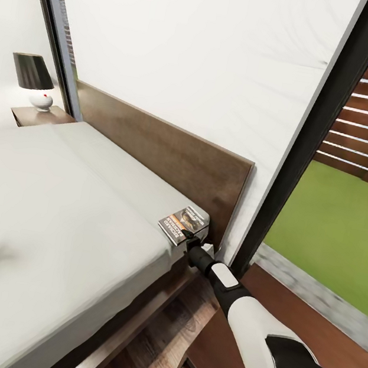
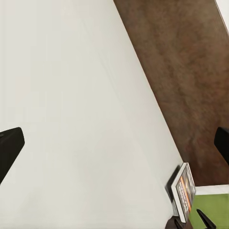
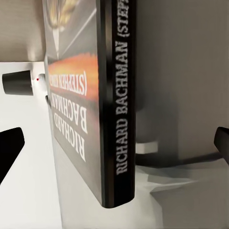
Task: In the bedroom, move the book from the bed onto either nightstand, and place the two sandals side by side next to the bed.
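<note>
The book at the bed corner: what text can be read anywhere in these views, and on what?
"RICHARD BACHMAN (STEPH…", cut off: spine of the book.
"RICHARD BACHMAN (STEPHEN KING)": its front cover, white letters.
Cover lettering in the head view: too small to read.
No other text.

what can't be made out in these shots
- Right gripper in the head view: too small to tell whether it grips the small dark paperback book at the corner of the grey mattress.
- Book's front cover in the right wrist view: seen nearly edge-on and cut off by the picture edge, so its picture is unclear.
- Near dark-brown wooden nightstand: the right arm covers part of its top, and the edge cuts it.
</note>
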`<state>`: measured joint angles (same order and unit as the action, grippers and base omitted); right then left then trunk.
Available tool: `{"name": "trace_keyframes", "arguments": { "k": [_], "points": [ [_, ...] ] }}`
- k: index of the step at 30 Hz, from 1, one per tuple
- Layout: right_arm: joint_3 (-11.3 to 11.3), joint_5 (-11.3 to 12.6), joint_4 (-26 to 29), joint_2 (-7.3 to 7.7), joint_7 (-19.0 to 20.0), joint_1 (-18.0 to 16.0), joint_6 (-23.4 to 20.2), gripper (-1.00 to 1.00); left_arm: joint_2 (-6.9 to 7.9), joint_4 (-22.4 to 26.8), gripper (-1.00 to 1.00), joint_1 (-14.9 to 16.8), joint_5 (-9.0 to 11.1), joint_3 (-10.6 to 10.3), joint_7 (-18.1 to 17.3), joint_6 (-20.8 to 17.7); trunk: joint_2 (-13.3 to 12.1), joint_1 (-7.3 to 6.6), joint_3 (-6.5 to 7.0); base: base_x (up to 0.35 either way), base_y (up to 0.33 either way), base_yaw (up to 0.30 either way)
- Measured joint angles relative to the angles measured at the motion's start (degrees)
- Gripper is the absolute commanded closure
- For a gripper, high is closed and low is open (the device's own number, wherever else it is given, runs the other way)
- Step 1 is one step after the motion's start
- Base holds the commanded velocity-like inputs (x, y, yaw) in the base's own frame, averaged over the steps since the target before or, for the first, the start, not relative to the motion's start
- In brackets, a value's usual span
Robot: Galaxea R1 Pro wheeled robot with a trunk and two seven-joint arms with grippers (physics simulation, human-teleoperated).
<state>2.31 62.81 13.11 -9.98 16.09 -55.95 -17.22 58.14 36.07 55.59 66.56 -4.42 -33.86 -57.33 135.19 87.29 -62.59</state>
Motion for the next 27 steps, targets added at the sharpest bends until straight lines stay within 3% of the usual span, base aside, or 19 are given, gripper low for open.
{"name": "trace_keyframes", "arguments": {
  "k": [27],
  "points": [
    [-0.08,-0.05,0.0,0.0,0.0,0.0,-0.01,-1.0,-0.02,0.0,-1.0,0.0,-0.03,0.0,0.03,0.02,0.0,0.0,0.0,0.0,0.0,0.0]
  ]
}}
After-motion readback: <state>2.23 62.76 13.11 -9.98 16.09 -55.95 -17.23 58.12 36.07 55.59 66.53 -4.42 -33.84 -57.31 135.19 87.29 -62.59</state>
